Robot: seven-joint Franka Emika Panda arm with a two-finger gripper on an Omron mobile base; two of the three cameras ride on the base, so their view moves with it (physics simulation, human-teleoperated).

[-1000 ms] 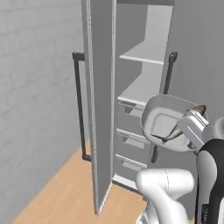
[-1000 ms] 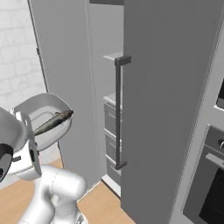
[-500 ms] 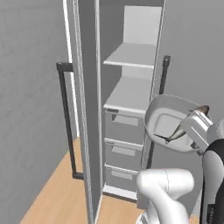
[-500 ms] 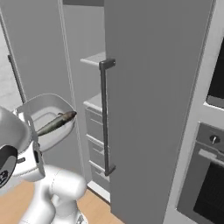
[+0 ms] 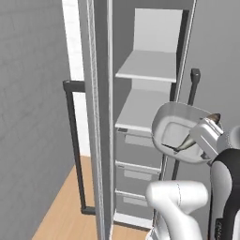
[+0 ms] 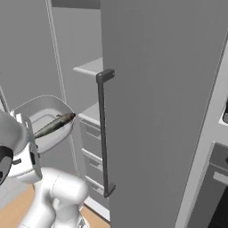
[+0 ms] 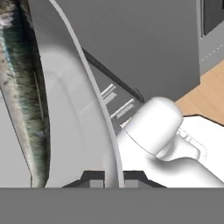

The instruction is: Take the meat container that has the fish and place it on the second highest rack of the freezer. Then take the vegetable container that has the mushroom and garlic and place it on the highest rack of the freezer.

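I hold the meat container (image 5: 174, 123), a pale grey tray, roughly level in front of the open freezer (image 5: 140, 140). My gripper (image 5: 201, 140) is shut on its rim. The slim silvery fish (image 5: 183, 144) lies inside it, also seen as the fish (image 6: 55, 124) in the container (image 6: 42, 111) by the gripper (image 6: 27, 133). In the hand view the container's rim (image 7: 89, 92) runs between the fingertips (image 7: 97, 180), with the fish (image 7: 24, 96) at the left. The highest rack (image 5: 149, 65) and the second highest rack (image 5: 139, 110) are bare. The vegetable container is out of view.
The freezer door (image 5: 96, 117) stands open at the left with its dark bar handle (image 5: 74, 140). Three grey drawers (image 5: 136, 164) sit under the second rack. A neighbouring grey door (image 6: 164, 111) with a bar handle (image 6: 103, 133) closes off the right. An oven (image 6: 213, 191) is at the far right.
The whole picture has shifted: the base has driven closer to the open freezer. The container with the fish stays in the shut gripper in the same pose.
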